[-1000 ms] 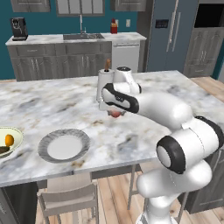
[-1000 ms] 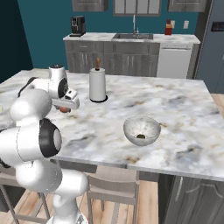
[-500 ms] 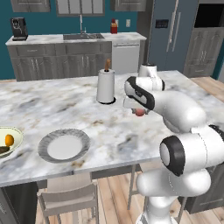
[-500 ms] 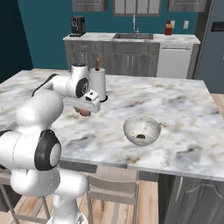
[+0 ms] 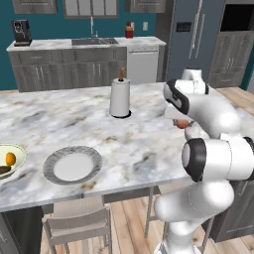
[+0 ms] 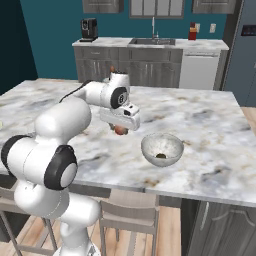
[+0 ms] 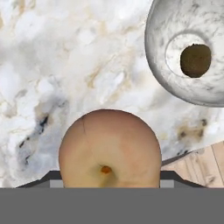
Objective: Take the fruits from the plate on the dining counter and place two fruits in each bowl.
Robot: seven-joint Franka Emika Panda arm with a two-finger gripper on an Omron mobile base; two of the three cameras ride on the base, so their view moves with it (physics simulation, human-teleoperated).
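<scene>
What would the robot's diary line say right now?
gripper: shut on apple | carrying over dining counter | grey bowl: holds brown fruit

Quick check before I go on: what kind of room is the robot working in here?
A rendered home kitchen, by the look of it: a marble dining counter, a sink set in grey cabinets behind it, a dishwasher and a paper towel roll.

Apple [image 7: 109,148] at bottom centre, over the marble counter [image 7: 52,65]. Grey bowl [image 7: 170,83] at upper right holds a brown fruit [image 7: 195,60].
</scene>
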